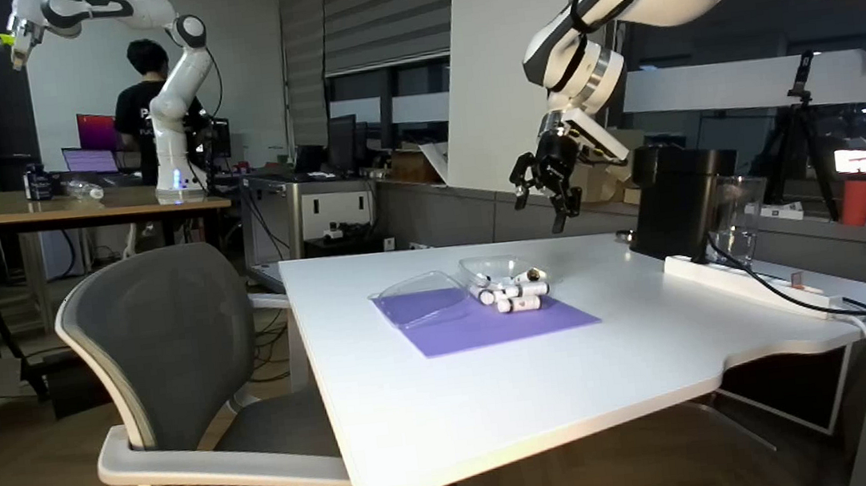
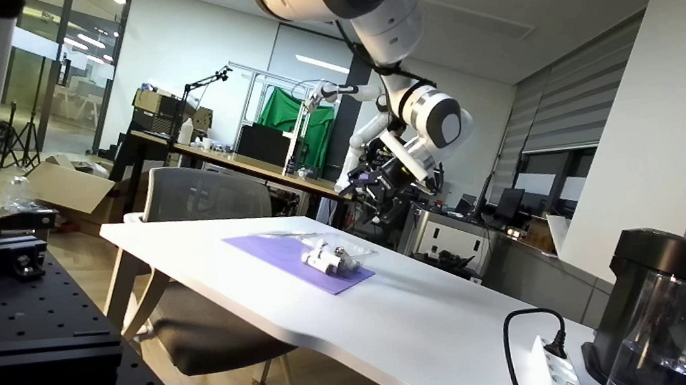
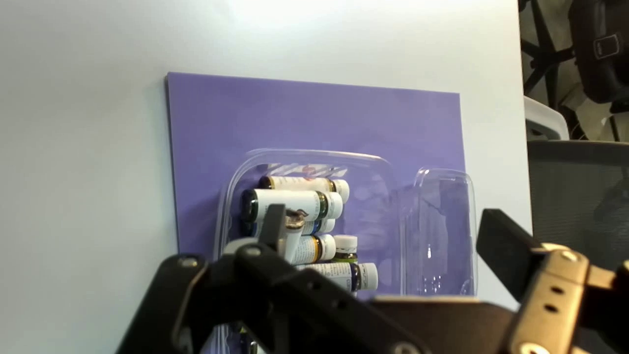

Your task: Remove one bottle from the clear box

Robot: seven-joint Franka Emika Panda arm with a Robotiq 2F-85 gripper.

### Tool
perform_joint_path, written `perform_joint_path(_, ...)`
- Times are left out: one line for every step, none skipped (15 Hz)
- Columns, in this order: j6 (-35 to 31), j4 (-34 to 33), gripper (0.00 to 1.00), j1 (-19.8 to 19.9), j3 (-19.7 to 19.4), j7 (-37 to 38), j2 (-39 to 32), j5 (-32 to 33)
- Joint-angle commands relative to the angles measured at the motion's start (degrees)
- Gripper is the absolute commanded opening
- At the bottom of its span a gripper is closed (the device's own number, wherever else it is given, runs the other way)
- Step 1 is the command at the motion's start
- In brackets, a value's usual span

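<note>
The clear box (image 3: pixel 393 236) lies on the purple mat in the wrist view. It also shows in both exterior views (image 1: pixel 511 257) (image 2: pixel 360 250). It holds several small bottles with white caps, most lying on their sides. A dark green bottle with a white label (image 3: pixel 287 204) lies near one end. My gripper (image 3: pixel 386 241) is open and empty, in the air above the box and mat. It also hangs high over the table in both exterior views (image 1: pixel 542 206) (image 2: pixel 376 196). Its left finger hides some of the bottles in the wrist view.
A clear lid (image 3: pixel 444 231) lies beside the box on the purple mat (image 3: pixel 314 113). On the white table (image 1: pixel 545 392) stand a black machine with a clear tank (image 1: pixel 674 201) and a white power strip (image 1: pixel 743 287) with cables. A grey chair (image 1: pixel 162 344) is at the table's edge.
</note>
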State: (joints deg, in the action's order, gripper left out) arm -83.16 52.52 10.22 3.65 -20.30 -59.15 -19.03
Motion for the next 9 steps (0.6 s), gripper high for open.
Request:
perform_joint_path(7.7,-13.1,1.0,0.7,1.9,3.6,-8.0,0.5)
perform_joint_path(9.6,-15.9,1.0,0.2,1.1,3.6,-9.7,-0.3)
perform_joint_path(11.3,-18.2,1.0,0.2,1.1,4.0,-11.2,-0.4)
perform_joint_path(12.8,-20.5,1.0,0.2,1.0,4.3,-12.6,-0.4)
perform_joint_path(13.9,-22.2,1.0,0.2,1.0,4.5,-13.7,-0.5)
perform_joint_path(14.6,-23.2,1.0,0.3,1.0,4.5,-14.3,-0.5)
perform_joint_path(14.6,-23.2,1.0,0.7,2.3,4.7,-14.4,0.6)
perform_joint_path(15.4,-24.5,1.0,0.9,2.5,4.6,-15.2,0.7)
perform_joint_path(15.8,-25.4,1.0,1.0,2.7,4.6,-15.8,0.7)
